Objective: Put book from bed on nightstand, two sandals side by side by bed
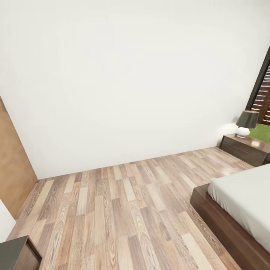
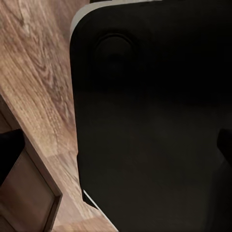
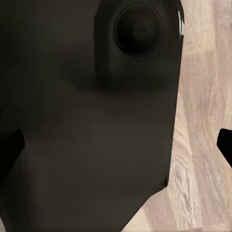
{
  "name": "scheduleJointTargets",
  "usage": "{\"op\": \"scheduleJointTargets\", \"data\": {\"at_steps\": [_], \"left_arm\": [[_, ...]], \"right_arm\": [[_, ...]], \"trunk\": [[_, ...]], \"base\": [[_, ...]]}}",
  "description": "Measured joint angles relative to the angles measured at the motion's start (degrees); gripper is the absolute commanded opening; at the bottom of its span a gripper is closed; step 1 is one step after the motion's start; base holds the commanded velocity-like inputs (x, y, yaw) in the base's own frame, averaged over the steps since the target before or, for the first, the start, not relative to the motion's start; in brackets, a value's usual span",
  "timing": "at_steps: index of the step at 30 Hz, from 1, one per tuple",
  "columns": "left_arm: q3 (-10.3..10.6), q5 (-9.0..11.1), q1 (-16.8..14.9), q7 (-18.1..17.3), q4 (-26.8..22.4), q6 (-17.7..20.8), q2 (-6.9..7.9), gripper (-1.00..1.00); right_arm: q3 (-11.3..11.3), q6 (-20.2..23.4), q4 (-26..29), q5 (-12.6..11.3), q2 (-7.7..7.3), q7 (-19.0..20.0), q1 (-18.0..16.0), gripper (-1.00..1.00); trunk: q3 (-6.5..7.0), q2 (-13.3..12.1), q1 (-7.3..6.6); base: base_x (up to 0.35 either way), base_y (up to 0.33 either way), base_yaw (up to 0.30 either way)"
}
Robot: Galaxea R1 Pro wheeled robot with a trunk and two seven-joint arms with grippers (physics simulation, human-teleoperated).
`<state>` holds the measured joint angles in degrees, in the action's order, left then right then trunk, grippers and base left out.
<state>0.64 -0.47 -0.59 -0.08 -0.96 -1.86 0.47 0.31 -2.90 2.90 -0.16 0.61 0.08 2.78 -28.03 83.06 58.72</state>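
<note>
one lamp (image 1: pixel 246 123) sits on the nightstand (image 1: pixel 245 149) beside the bed (image 1: pixel 240 210); hand states cannot be told.

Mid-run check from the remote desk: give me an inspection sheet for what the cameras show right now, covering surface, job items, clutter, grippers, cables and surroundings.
Surface: wood-plank floor, bare where visible.
Job's things: bed at the head view's right, its grey mattress bare in the part shown; nightstand beyond it by the wall. Book and sandals: nothing seen.
Clutter: dark-shaded lamp with white base on the nightstand.
Grippers: wrist views face a dark robot body; open or shut cannot be told.
Cables: nothing seen.
Surroundings: white wall, black-framed window, brown panel at left, dark cabinet corner at lower left.
</note>
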Motion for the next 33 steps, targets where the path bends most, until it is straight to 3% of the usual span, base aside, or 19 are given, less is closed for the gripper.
{"op": "scheduleJointTargets", "data": {"at_steps": [11, 23, 33], "left_arm": [[0.0, 0.0, 0.0, 0.0, 0.0, -0.3, 0.00, 1.00], [0.0, 0.0, 0.0, 0.0, 0.0, -0.3, -0.01, 1.00], [0.0, 0.0, 0.0, 0.0, -0.1, -0.3, -0.03, 1.00]], "right_arm": [[-0.1, 0.0, 0.0, 0.0, 0.00, 0.0, 0.0, 1.00], [0.0, 0.0, 0.0, 0.0, 0.00, 0.0, 0.0, 1.00], [0.0, 0.0, 0.0, 0.0, 0.00, 0.0, 0.0, 1.00]], "trunk": [[0.03, 0.0, 0.00], [0.03, 0.0, 0.01], [0.03, 0.0, 0.00]], "base": [[0.126, 0.123, -0.019], [0.049, 0.112, -0.164], [0.025, 0.070, -0.052]]}}
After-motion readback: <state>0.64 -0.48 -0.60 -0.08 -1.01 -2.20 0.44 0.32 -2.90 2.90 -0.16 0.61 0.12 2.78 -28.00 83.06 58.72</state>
